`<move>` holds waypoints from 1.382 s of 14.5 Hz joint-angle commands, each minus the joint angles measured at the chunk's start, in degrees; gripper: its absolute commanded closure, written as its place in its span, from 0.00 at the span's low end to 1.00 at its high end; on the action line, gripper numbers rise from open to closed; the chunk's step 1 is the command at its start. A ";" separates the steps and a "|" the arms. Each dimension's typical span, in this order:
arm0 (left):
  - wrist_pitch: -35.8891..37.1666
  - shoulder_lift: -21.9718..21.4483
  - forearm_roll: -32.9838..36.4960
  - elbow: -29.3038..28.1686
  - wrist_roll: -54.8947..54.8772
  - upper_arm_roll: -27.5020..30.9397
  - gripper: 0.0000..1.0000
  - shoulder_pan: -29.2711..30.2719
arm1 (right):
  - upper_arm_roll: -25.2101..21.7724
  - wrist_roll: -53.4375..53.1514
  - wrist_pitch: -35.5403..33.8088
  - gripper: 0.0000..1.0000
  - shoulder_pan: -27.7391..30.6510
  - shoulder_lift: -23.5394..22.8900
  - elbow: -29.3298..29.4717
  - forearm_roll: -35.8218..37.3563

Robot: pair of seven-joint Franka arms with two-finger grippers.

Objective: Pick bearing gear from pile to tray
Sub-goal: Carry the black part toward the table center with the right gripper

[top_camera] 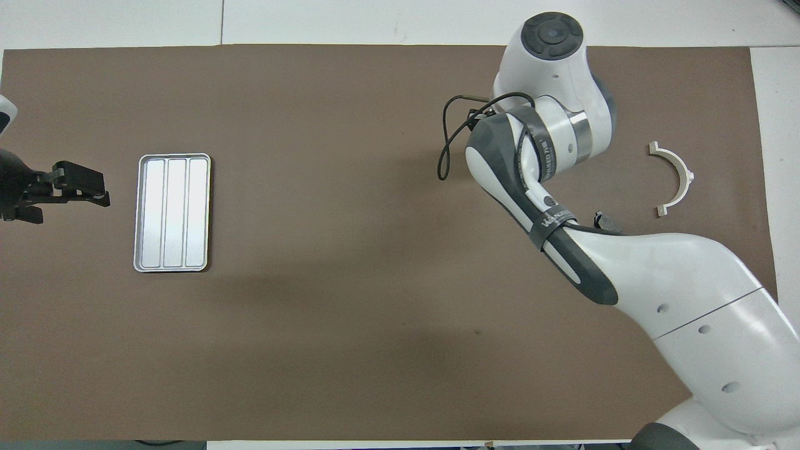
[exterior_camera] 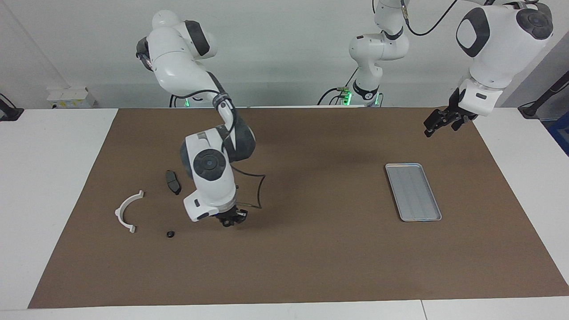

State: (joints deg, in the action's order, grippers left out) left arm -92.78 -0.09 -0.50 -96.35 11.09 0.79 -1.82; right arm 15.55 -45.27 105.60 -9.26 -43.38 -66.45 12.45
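Facing view: right gripper (exterior_camera: 229, 220) is hanging lower centre-left over the mat, whether pinching anything I cannot tell; small black round piece (exterior_camera: 170, 234) lying lower left; tray (exterior_camera: 413, 192) sitting centre-right; left gripper (exterior_camera: 438, 122) is waiting, spread, upper right.

Looks like a robotics lab: three white Franka arms (exterior_camera: 209, 169) bolted at a white table (exterior_camera: 53, 178) with a brown mat (exterior_camera: 311, 249), bare walls, loose cabling, probably a power strip (exterior_camera: 71, 98)

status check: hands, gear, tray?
Right hand shut on small dark part, raised over mat. Left hand open, waiting beside tray. Tray empty. Nothing blocking the path.
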 commanded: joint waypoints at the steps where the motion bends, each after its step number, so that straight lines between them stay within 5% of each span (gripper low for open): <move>1: -0.03 -1.14 -0.73 -0.77 -0.28 -0.08 0.00 0.15 | 0.18 -13.57 -1.18 1.00 -5.75 -0.66 2.90 -0.94; 8: -0.03 -1.14 -0.73 -0.77 -0.28 0.00 0.00 0.24 | 0.09 -39.61 4.78 1.00 -17.80 -3.46 3.87 -1.38; 20: -0.03 -1.14 -0.73 -0.77 -0.28 -0.08 0.00 0.15 | -0.35 -44.03 9.45 1.00 -21.33 -8.57 3.96 -0.76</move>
State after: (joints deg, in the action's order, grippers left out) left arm -92.78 -0.09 -0.50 -96.35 11.09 0.79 -1.82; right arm 15.38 -88.51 114.09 -30.27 -50.43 -64.33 11.82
